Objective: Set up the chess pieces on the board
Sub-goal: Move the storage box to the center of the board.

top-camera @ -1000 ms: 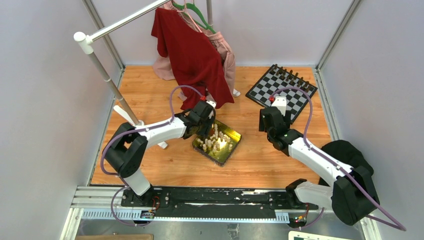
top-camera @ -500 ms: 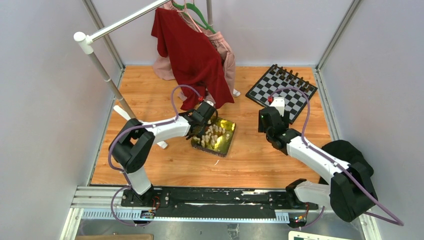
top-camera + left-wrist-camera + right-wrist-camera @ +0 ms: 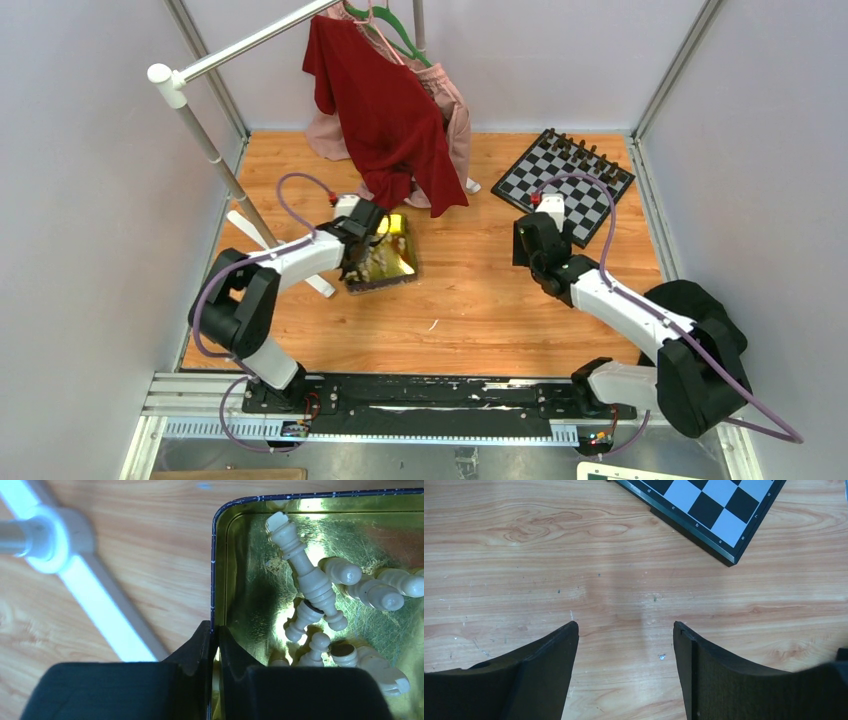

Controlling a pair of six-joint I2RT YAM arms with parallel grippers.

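Left gripper [image 3: 215, 636] is pinching the left wall of the gold tin [image 3: 214, 570], jaws narrow on its rim. Cream chess pieces [image 3: 372, 592] are lying on their sides inside, tallest piece [image 3: 314, 582] lying diagonally, head pointing to the tin's far left corner. White rack foot [image 3: 100, 612] is sitting just beside the tin, red garment [image 3: 385, 100] hanging right behind it. Board [image 3: 565, 180] is lying far right, corner toward the arms, dark pieces [image 3: 583, 152] standing along its far edge. Right gripper [image 3: 624, 630] is hovering over the wooden tabletop [image 3: 574, 580] near the board's corner, jaws wide, holding nothing

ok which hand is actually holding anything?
The left hand, pinched on the rim of the gold tin. The right hand hangs open over the table near the board.
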